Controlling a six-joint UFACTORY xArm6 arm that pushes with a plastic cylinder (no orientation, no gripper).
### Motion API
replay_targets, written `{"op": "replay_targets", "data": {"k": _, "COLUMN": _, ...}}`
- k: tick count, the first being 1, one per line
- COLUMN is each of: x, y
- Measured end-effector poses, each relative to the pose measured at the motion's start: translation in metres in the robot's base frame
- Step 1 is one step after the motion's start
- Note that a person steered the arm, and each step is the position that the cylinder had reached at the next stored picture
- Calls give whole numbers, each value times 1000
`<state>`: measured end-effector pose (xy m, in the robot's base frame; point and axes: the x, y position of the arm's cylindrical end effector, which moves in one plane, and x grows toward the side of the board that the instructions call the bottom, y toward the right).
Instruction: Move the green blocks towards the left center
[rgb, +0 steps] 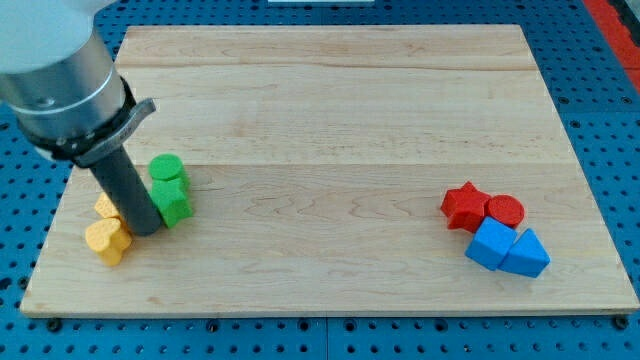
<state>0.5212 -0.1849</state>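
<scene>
Our two green blocks, a round one and a lumpier one, sit touching at the wooden board's left centre. We carry no gripper; my tip rests just beside them. Light, hard and smooth, they should slide easily when pushed square on a flat side.

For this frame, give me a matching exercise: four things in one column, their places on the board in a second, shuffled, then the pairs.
1. green blocks
2. yellow blocks
3. red star
4. my tip

A. view's right, above the blue blocks
B. view's left, right of the rod
C. between yellow and green blocks
D. bottom-left, lowest on that side

Pairs: 1-B, 2-D, 3-A, 4-C
</scene>
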Motion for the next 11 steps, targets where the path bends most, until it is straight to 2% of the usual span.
{"op": "replay_targets", "data": {"k": 1, "x": -29, "y": 0}}
{"op": "replay_targets", "data": {"k": 3, "x": -20, "y": 4}}
{"op": "replay_targets", "data": {"k": 5, "x": -63, "y": 25}}
{"op": "replay_targets", "data": {"k": 7, "x": -42, "y": 58}}
{"op": "replay_targets", "data": {"k": 8, "x": -50, "y": 90}}
{"op": "replay_targets", "data": {"k": 11, "x": -118, "y": 45}}
